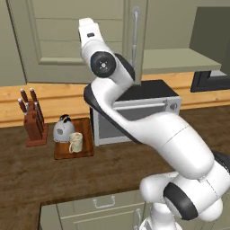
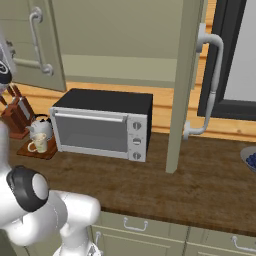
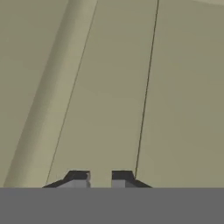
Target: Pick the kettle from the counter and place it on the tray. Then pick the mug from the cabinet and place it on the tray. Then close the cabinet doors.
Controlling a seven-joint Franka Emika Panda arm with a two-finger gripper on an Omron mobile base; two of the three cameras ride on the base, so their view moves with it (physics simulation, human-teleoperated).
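The silver kettle (image 1: 64, 129) (image 2: 40, 127) and the cream mug (image 1: 75, 142) (image 2: 38, 144) stand side by side on the reddish tray (image 1: 86, 148) (image 2: 47, 152), on the counter (image 1: 40, 179) left of the microwave. My arm reaches up to the left cabinet door (image 1: 54, 40) (image 2: 27, 55), which stands partly open. In the hand view my gripper (image 3: 100, 177) is close against an olive panel, its fingertips (image 3: 78, 176) a narrow gap apart with nothing between them. The right cabinet door (image 2: 185, 85) swings wide open, edge-on. The pale cabinet shelf (image 1: 179, 60) is bare.
A microwave (image 1: 134, 112) (image 2: 100, 125) sits under the cabinet. A knife block (image 1: 33, 121) (image 2: 17, 115) stands left of the tray. Olive drawers (image 1: 103, 202) run below the counter edge. A dark window frame (image 2: 230, 55) and a bowl's rim (image 2: 250, 159) are at the far right.
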